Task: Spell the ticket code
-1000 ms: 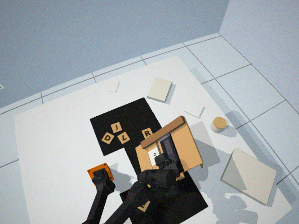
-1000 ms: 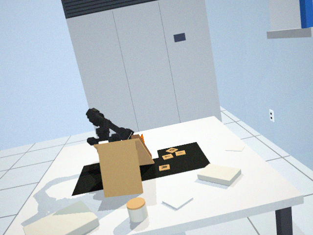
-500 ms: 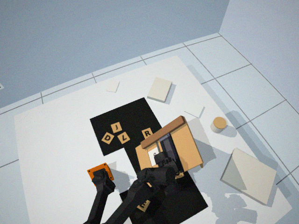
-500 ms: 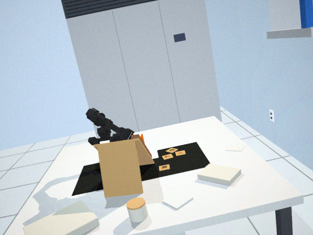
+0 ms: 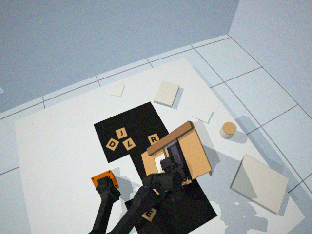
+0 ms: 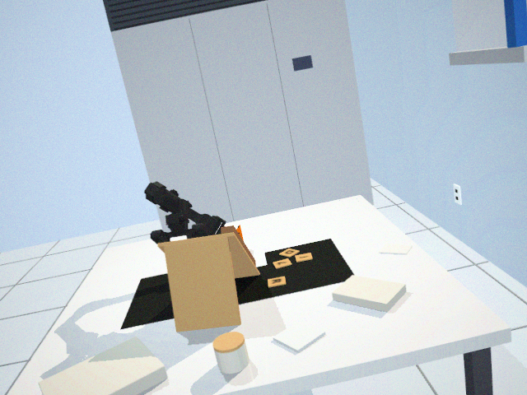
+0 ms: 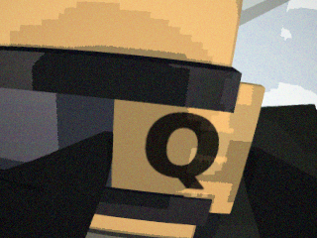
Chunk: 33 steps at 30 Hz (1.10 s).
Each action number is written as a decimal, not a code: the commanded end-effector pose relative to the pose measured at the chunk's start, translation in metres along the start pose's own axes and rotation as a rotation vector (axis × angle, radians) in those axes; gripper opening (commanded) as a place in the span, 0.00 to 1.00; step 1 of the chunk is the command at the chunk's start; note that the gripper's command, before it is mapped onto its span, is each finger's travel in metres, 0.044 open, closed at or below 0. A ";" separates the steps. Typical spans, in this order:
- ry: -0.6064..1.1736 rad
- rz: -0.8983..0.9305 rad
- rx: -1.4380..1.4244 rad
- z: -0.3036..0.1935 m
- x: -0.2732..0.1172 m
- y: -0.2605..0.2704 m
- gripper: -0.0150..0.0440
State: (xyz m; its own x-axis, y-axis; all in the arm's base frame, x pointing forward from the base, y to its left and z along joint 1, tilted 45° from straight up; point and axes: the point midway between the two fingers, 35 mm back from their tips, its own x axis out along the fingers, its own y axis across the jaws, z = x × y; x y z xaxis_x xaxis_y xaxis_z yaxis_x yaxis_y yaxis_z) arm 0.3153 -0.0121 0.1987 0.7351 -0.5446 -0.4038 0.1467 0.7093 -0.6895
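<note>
My gripper (image 5: 185, 180) (image 7: 180, 150) is shut on the Q tile (image 7: 182, 149), one black finger at each side of it. The tile's left part lies between the dark lips of the rail (image 5: 176, 153) (image 7: 134, 81) at the open end; its right part sticks out. No other letter shows in the visible rail. The sloped board (image 5: 197, 157) (image 6: 204, 285) carries a white ticket (image 5: 158, 161), mostly behind the arm, its print unreadable. Tiles D (image 5: 112, 144) (image 6: 289, 252), J (image 5: 121, 132) (image 6: 304, 257), L (image 5: 129, 144) (image 6: 282, 262), R (image 5: 153, 139) (image 6: 277, 281) and E (image 5: 149, 214) lie on the black mat (image 5: 136, 115).
A wood-topped jar (image 5: 228, 129) (image 6: 230, 352) and a large pale block (image 5: 262, 184) (image 6: 106, 374) stand beyond the board. A smaller block (image 5: 166, 93) (image 6: 369, 292) and thin white pieces lie toward the back in the top view. The arm's orange base plate (image 5: 112, 176) is left of the board.
</note>
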 end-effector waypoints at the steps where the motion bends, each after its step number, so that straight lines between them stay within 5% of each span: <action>1: 0.004 -0.006 0.001 -0.001 0.001 0.002 0.25; 33: 0.004 -0.005 0.002 -0.001 0.001 0.024 0.25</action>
State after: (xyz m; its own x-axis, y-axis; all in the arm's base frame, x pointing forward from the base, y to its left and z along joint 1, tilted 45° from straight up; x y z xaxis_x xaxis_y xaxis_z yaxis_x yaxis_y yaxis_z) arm 0.3187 0.0037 0.1835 0.7355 -0.5440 -0.4039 0.1478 0.7106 -0.6880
